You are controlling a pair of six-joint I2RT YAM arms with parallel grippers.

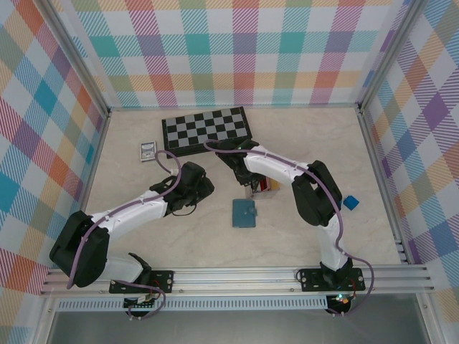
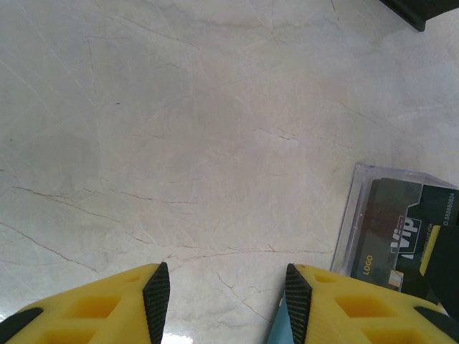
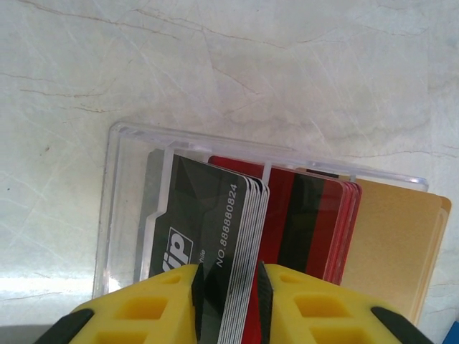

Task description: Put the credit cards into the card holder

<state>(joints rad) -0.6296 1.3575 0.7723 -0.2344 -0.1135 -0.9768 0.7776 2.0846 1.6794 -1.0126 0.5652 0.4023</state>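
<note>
As its jaws stand narrow around the dark stack of credit cards (image 3: 215,236), the right gripper (image 3: 228,294) reaches into a clear tray (image 3: 115,215); a firm pinch cannot be confirmed. Red and tan cards sit alongside. The left gripper (image 2: 226,304) hangs half-open and empty over the table (image 2: 179,143). The teal card holder (image 1: 244,213) lies closed near the tray, seemingly with no card loaded yet.

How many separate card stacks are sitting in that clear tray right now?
3 in the clear tray, right wrist view: dark stack leftmost, at the right gripper; red stack in the middle; gold stack rightmost. Further cards may be hidden behind them.
</note>
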